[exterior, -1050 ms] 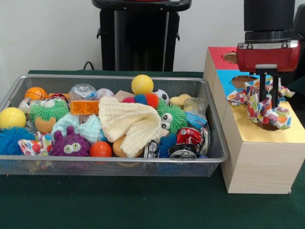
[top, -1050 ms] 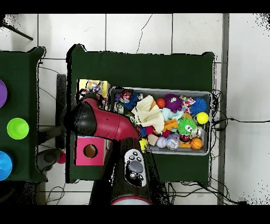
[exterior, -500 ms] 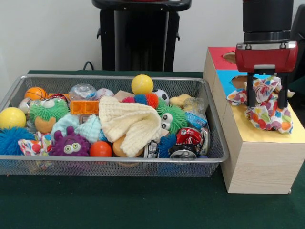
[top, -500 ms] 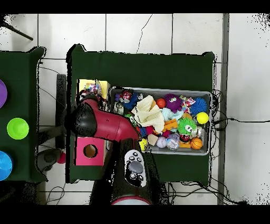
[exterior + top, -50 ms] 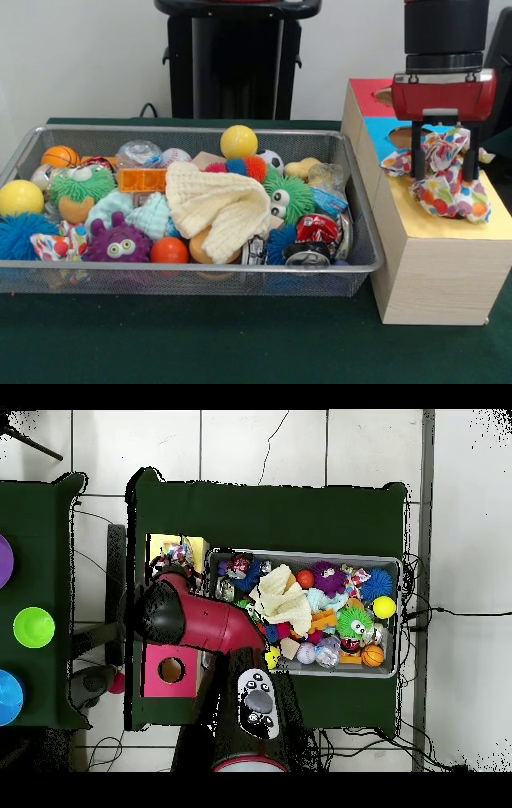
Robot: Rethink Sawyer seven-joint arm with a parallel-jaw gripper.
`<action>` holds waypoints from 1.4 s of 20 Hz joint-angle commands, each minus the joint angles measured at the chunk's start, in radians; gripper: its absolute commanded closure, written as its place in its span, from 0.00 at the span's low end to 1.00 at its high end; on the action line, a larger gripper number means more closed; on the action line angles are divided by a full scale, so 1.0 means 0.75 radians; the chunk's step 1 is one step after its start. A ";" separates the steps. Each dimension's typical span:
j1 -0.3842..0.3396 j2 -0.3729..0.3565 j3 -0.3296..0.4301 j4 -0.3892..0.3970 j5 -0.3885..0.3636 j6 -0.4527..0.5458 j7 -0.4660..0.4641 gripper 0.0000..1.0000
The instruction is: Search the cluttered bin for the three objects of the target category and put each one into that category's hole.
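Observation:
A multicoloured dotted cloth [image 5: 446,192] lies bunched on the yellow top panel [image 5: 428,224] of the wooden box, covering the hole there. My gripper [image 5: 444,174] hangs over it, open, one finger on each side of the cloth, not pinching it. In the overhead view the same cloth [image 5: 178,550] shows on the yellow panel past the red arm [image 5: 205,622], which hides the gripper. In the wire bin [image 5: 184,276] lie a cream knitted cloth [image 5: 220,204], a pale blue knitted cloth [image 5: 136,212] and a patterned cloth [image 5: 54,244] at the front left.
The bin also holds balls, fuzzy toys with eyes, an orange block and crushed cans [image 5: 316,240]. The box top has a blue panel [image 5: 384,128] and a red panel [image 5: 368,92] behind the yellow one, each with a hole. Coloured bowls [image 5: 32,627] sit on a side table.
The gripper was shut on the dotted cloth one second ago. It has opened and moved slightly, and the cloth has settled onto the yellow panel.

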 commanded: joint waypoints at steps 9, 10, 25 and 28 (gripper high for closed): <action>-0.027 -0.070 0.040 0.028 0.022 0.301 0.203 0.00; -0.028 -0.078 0.037 0.024 0.022 0.320 0.203 0.00; -0.021 -0.143 -0.037 -0.048 -0.066 0.507 0.146 0.00; -0.039 -0.140 -0.053 -0.053 -0.126 0.548 0.069 0.00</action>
